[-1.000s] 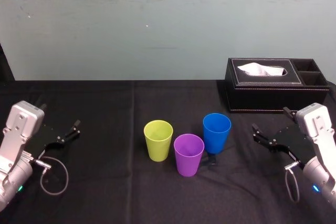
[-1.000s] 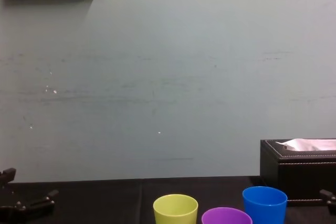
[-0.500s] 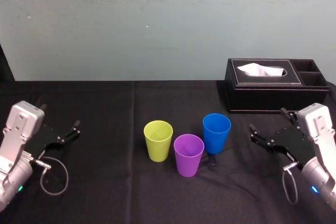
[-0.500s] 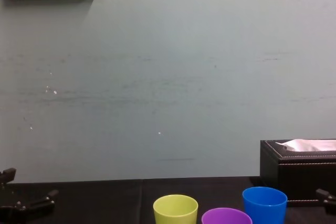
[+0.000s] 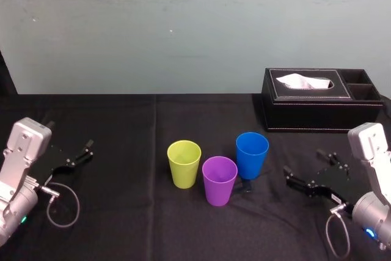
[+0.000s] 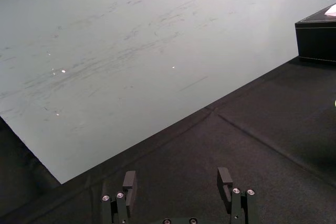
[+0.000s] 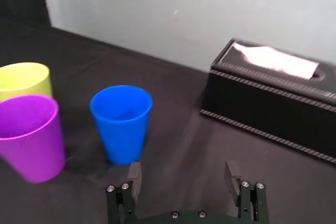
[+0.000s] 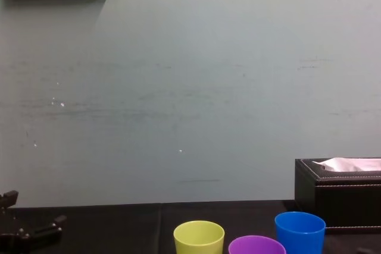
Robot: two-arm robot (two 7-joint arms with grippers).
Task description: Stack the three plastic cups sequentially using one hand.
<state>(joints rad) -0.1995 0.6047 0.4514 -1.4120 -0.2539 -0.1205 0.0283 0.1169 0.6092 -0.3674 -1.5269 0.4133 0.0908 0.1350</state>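
Three plastic cups stand upright, mouths up, in a tight cluster at mid-table: a yellow-green cup (image 5: 184, 163) on the left, a purple cup (image 5: 219, 180) nearest me in the middle, and a blue cup (image 5: 252, 154) on the right. My right gripper (image 5: 302, 164) hovers open and empty a short way to the right of the blue cup, its fingers pointing between the blue cup and the tissue box. In the right wrist view the blue cup (image 7: 122, 121) stands just ahead of the open right gripper (image 7: 182, 174), left of centre, with the purple cup (image 7: 29, 135) and yellow-green cup (image 7: 25, 80) further left. My left gripper (image 5: 90, 151) hovers open at the table's left.
A black tissue box (image 5: 317, 99) with side compartments stands at the back right, behind my right arm. The table is draped in black cloth (image 5: 134, 212). A pale wall rises right behind the table. A cable loops beside my left arm.
My right gripper has moved left towards the cups and lower, nearer the front of the table. The cups and the left arm have stayed put.
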